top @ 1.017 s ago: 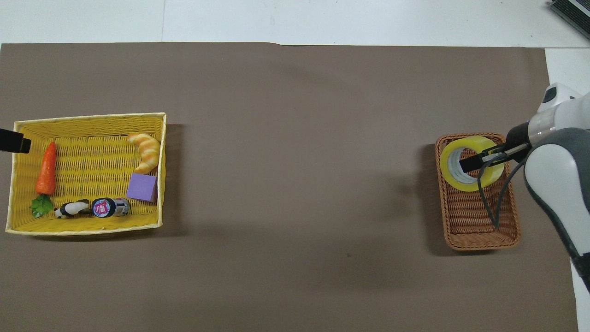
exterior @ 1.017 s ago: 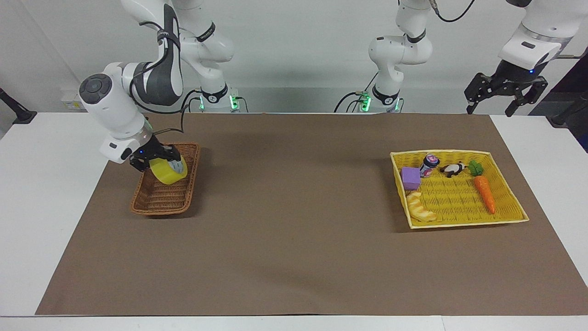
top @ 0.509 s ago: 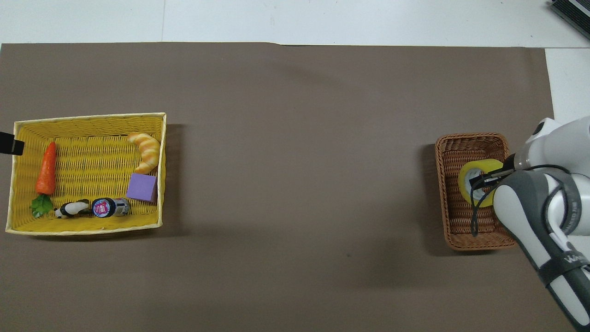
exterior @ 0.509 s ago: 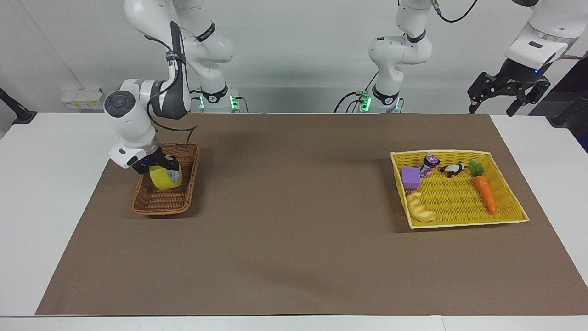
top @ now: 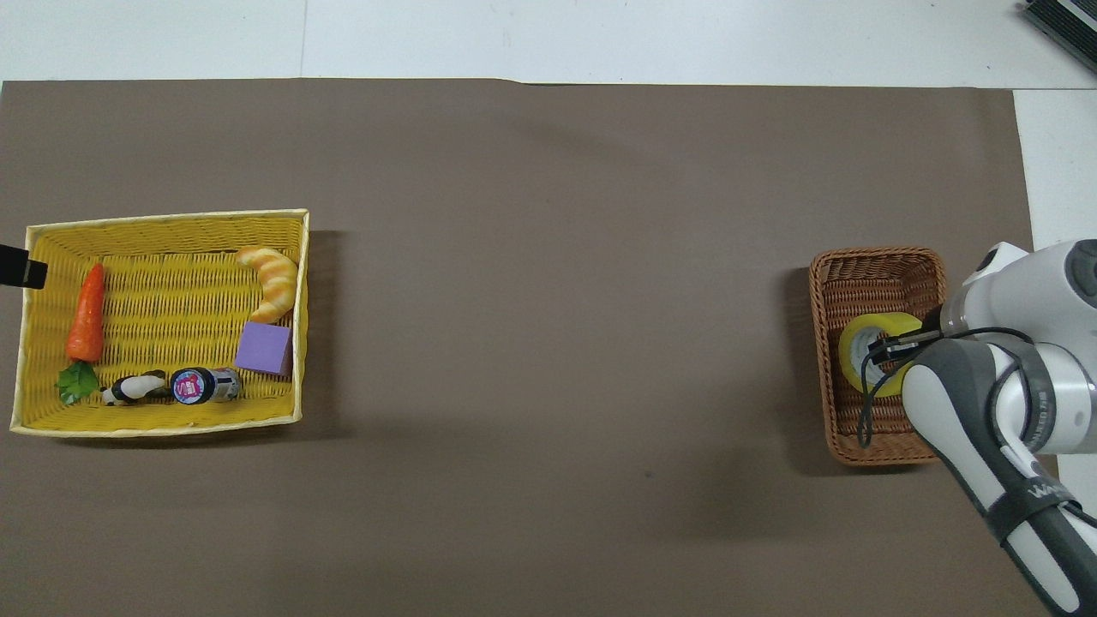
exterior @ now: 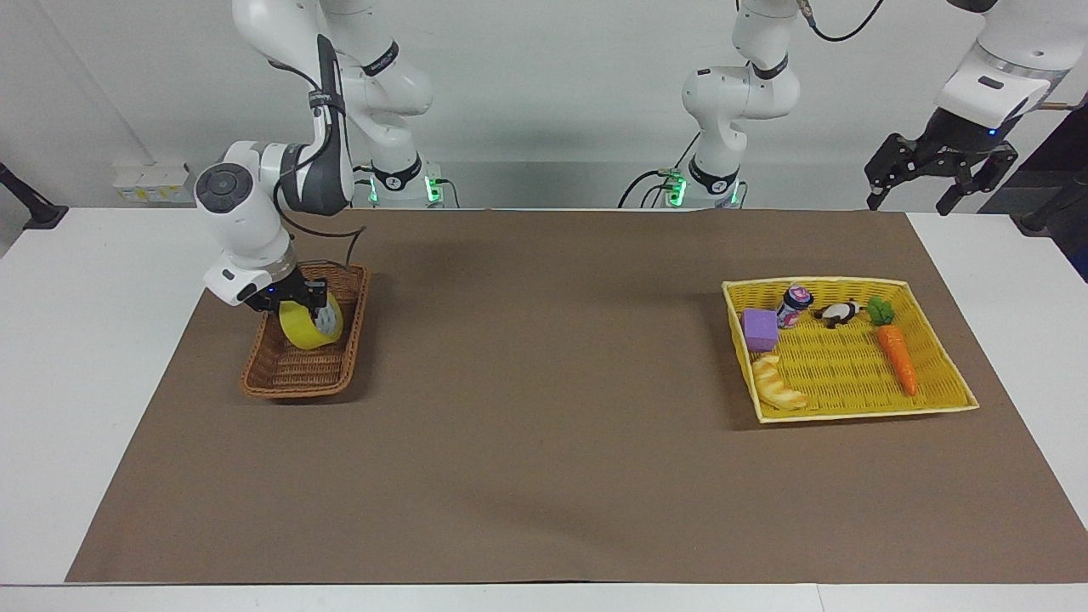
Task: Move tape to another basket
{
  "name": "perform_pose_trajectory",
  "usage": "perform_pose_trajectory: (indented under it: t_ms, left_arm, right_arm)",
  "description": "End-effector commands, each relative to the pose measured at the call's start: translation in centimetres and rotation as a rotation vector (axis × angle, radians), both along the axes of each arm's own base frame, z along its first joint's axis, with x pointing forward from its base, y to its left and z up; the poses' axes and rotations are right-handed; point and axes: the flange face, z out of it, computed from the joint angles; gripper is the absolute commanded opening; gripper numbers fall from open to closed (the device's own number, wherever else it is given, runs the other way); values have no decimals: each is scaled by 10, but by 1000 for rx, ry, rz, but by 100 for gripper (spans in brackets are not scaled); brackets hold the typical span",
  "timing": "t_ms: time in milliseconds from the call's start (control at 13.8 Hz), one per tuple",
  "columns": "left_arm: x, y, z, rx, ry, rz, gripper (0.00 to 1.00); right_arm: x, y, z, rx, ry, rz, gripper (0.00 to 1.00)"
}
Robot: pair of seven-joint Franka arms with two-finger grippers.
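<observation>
brown paper covers most of a white table (exterior: 102,357) in the facing view, with a pale wall above it and the two arm bases at the top edge of the table. at the right arm's end of the table sits the brown wicker basket (exterior: 289,374). the right gripper (exterior: 299,303) is down inside it, fingers closed on the tape (exterior: 304,327), one finger through the core and one on the outer wall. the roll stands tilted on edge, low in the half of the basket nearer to the robots; whether it touches the basket floor cannot be told. at the left arm's end lies the yellow mesh tray (exterior: 935,374), holding a purple block (exterior: 760,329), a croissant (exterior: 778,384), a carrot (exterior: 896,353), a small can (exterior: 796,305) and a panda figure (exterior: 838,314). the left gripper (exterior: 933,191) hangs high, at the left arm's end of the brown paper, its fingers spread apart and holding nothing; that arm waits.

overhead view: the same brown paper fills the picture. the basket (top: 874,270) shows its emptier part farther from the robots, and the tape (top: 857,338) shows as a yellow ring with a grey core, partly under the right arm. the right gripper (top: 891,347) reaches across the ring's hole. the tray (top: 163,221) holds the carrot (top: 86,313), croissant (top: 270,278), purple block (top: 264,349), can (top: 204,386) and panda (top: 133,390). only a dark tip of the left gripper (top: 19,267) shows at the picture's edge, over the tray's rim.
</observation>
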Motion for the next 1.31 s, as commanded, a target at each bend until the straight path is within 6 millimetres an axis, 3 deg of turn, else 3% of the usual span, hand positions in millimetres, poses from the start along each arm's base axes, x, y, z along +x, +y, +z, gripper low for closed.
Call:
perform_pose_trajectory:
  t_ms: [0, 363, 654, 944, 1235]
  left_arm:
    - [-8, 1, 1, -14, 7, 7, 100]
    - [-8, 2, 1, -14, 7, 9, 100]
    - [-8, 2, 1, -14, 7, 9, 100]
    - [-8, 3, 1, -14, 7, 10, 100]
    - [-8, 2, 1, -14, 7, 9, 100]
  right_arm:
    - [-2, -3, 28, -33, 3, -14, 100]
    - [5, 0, 63, -42, -30, -11, 100]
    - [18, 10, 105, -42, -70, -94, 100]
    - [24, 35, 146, 14, -78, -205, 100]
    - [26, 41, 187, 72, -92, -233, 100]
